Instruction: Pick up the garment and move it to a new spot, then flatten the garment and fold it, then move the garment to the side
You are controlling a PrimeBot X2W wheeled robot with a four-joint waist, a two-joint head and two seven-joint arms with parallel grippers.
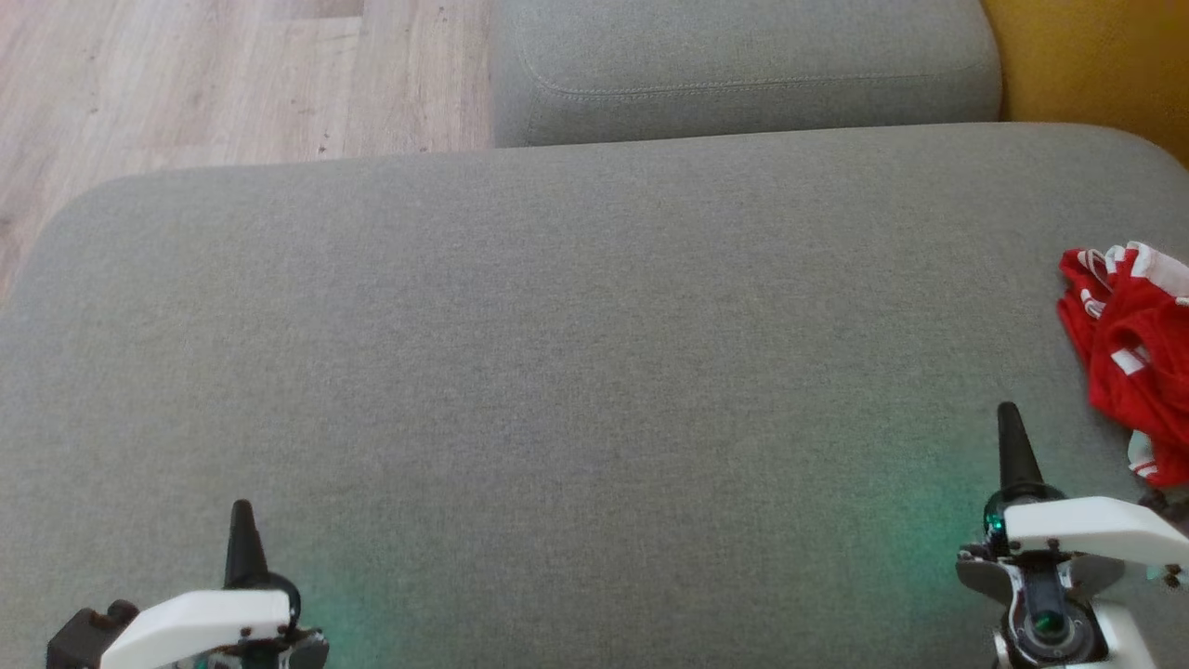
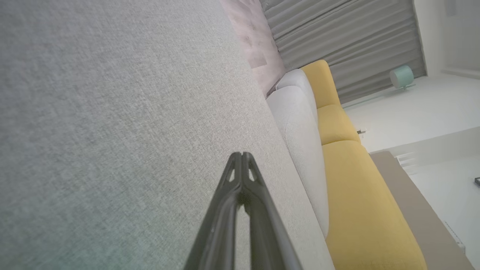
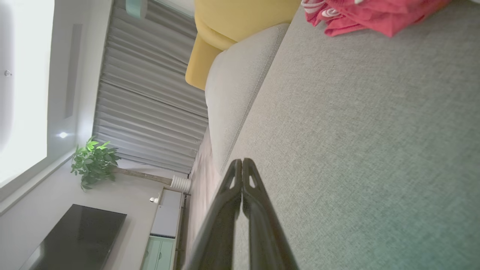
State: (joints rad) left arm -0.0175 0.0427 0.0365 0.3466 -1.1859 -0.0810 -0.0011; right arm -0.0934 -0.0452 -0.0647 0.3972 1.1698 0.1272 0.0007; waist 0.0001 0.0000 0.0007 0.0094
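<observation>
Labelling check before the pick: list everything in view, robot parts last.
garment: 1, red with white stripes, crumpled at the right edge of the seat cushion
seat cushion: 1, grey, right in front of the robot
second cushion: 1, grey, beyond the seat cushion
sofa section: 1, yellow, next to the grey cushions
floor: pale wood, far left
curtain: 1, grey, pleated, room background
potted plant: 1, green, by the curtain
screen: 1, black, near the plant
left end effector: 1, dark fingers, shut, empty, lower left over the seat cushion
right end effector: 1, dark fingers, shut, empty, lower right, apart from the garment
</observation>
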